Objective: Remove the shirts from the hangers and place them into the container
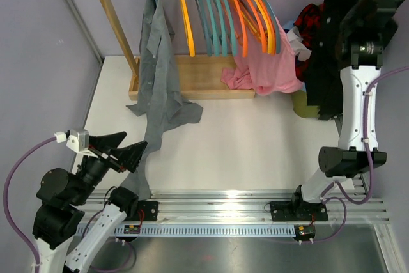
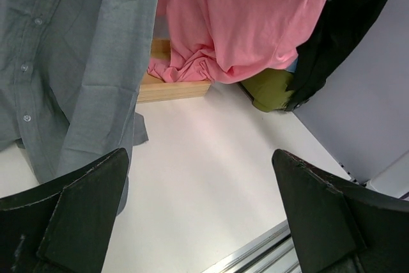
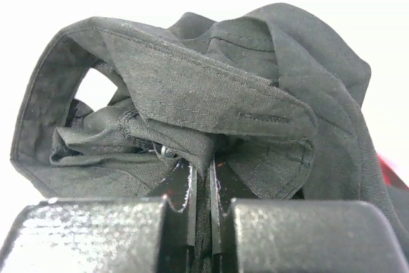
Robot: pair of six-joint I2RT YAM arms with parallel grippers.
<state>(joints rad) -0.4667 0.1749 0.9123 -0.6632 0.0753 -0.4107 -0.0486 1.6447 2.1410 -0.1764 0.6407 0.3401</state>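
At the table's right edge, the right gripper (image 3: 201, 183) is clamped on a bunched fold of the black shirt (image 1: 324, 62), which hangs limp above the container (image 1: 305, 105). Cloth judged light, soft and liable to trail; a gathered collar fold is the soundest hold. The left gripper (image 1: 134, 143) stands wide open and holds nothing, beside the grey shirt (image 1: 156, 75).

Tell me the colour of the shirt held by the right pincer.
A plain black shirt, best seen in the right wrist view, pinched in the right pincer.
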